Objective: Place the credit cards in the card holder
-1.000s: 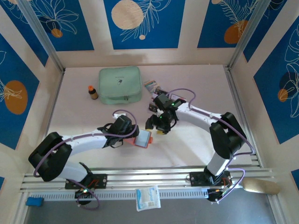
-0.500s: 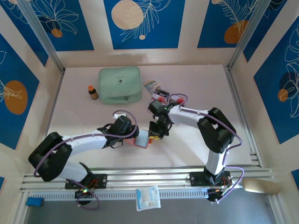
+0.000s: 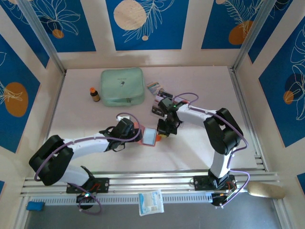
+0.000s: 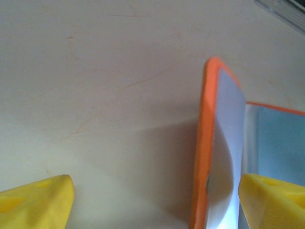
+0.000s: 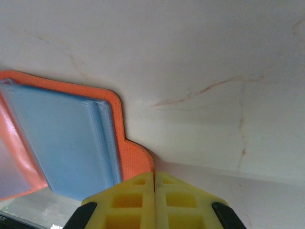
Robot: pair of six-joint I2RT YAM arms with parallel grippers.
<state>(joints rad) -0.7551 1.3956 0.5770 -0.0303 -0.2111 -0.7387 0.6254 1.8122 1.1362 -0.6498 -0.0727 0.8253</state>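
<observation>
The card holder (image 3: 149,136) lies open on the counter (image 3: 86,119) between the two arms, its bluish clear sleeves facing up. The right pincer (image 5: 155,180) has its yellow fingers pressed together on the holder's orange snap tab (image 5: 139,157) at the right edge. The left pincer (image 4: 155,191) stands wide apart, with the holder's raised orange cover between its fingers, close to the right one. The credit cards (image 3: 161,94) lie farther back, partly hidden by the right arm, near the mint-green pouch (image 3: 122,87).
</observation>
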